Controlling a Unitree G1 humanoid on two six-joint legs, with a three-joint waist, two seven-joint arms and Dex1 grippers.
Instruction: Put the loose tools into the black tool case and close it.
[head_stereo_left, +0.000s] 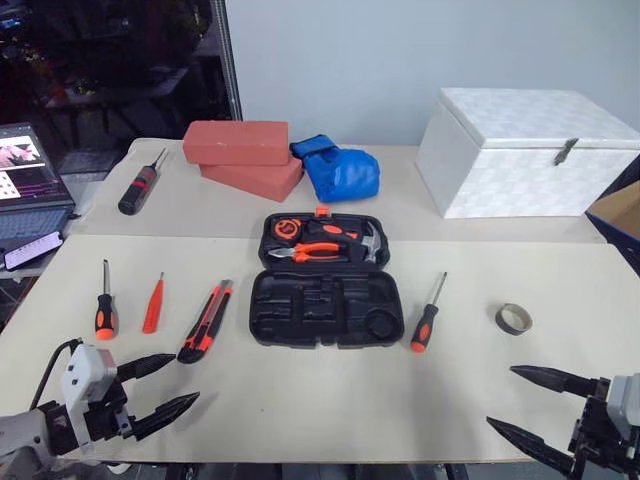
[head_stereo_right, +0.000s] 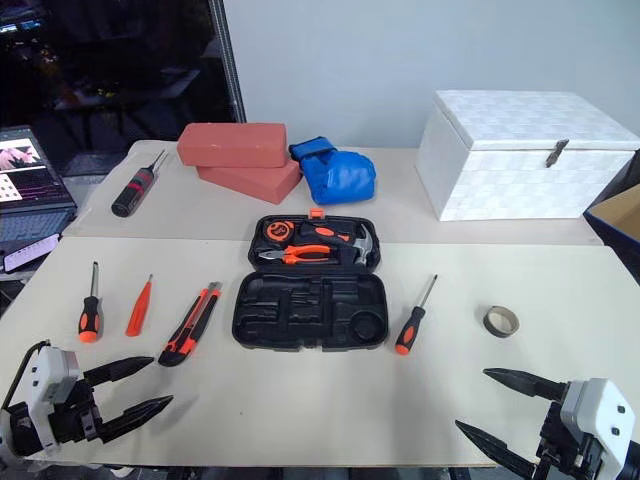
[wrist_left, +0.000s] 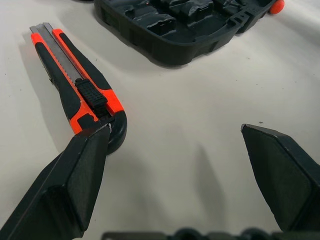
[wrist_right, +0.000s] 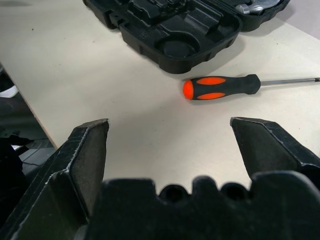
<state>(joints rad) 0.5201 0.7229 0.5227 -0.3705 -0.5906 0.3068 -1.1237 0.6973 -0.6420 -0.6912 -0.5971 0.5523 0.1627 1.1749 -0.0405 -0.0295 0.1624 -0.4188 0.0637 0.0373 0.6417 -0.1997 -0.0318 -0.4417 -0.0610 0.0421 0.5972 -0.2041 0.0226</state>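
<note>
Beige tabletop: my left gripper (head_stereo_left: 178, 384), fingers spread and empty, should grasp the light, rigid orange-and-black utility knife (head_stereo_left: 206, 320) mid-handle.

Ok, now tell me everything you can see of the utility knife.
The utility knife has a black body with orange grip panels, a ribbed black slider and a grey metal blade track on top; it looks like plastic and rubber. It lies flat on the beige table, left of the open black tool case and apart from it, its rounded butt toward the robot. Nothing holds it: the left hand hovers open just short of the butt.
</note>
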